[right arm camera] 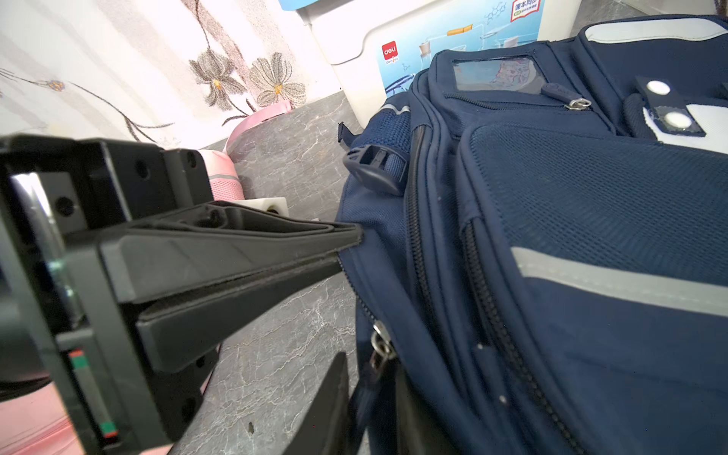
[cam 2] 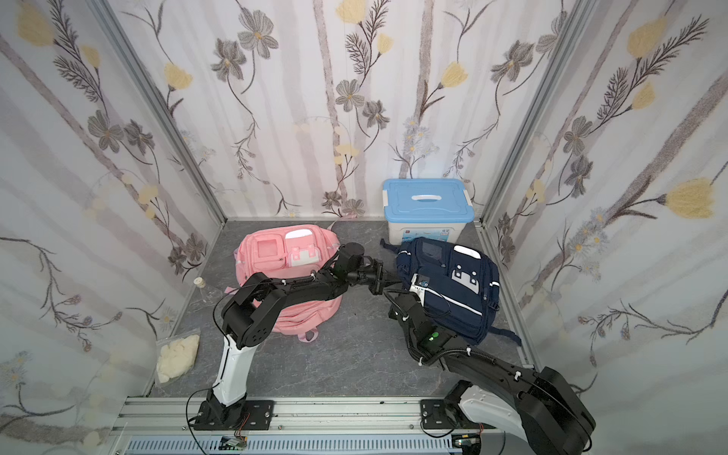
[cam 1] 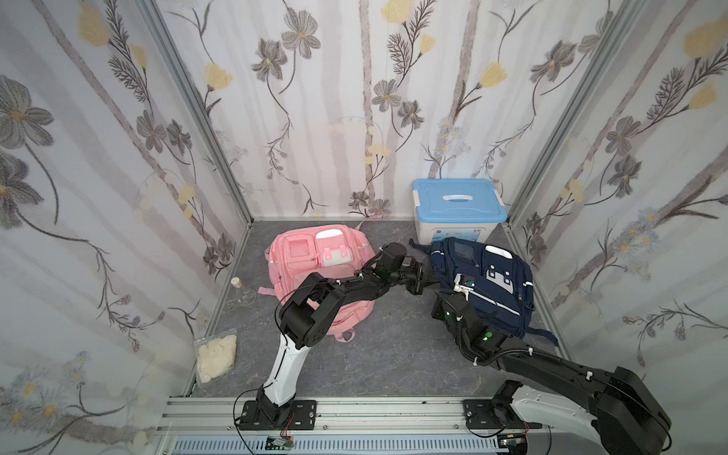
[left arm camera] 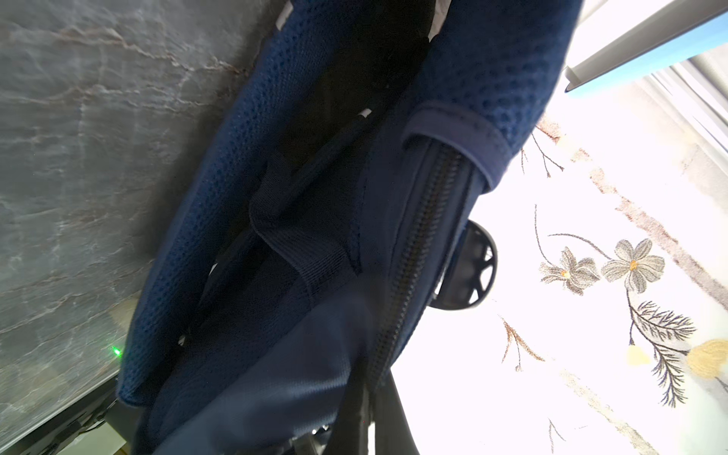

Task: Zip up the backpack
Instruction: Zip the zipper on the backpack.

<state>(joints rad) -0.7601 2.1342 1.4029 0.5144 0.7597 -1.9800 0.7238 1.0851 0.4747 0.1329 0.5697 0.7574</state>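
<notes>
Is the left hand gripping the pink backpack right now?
No, the left hand pinches the side fabric of the navy backpack, as the right wrist view shows.

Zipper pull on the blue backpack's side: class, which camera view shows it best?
The right wrist view: the metal zipper pull is close and sharp on the blue backpack. The left wrist view shows only zipper teeth; in both top views it cannot be made out.
</notes>
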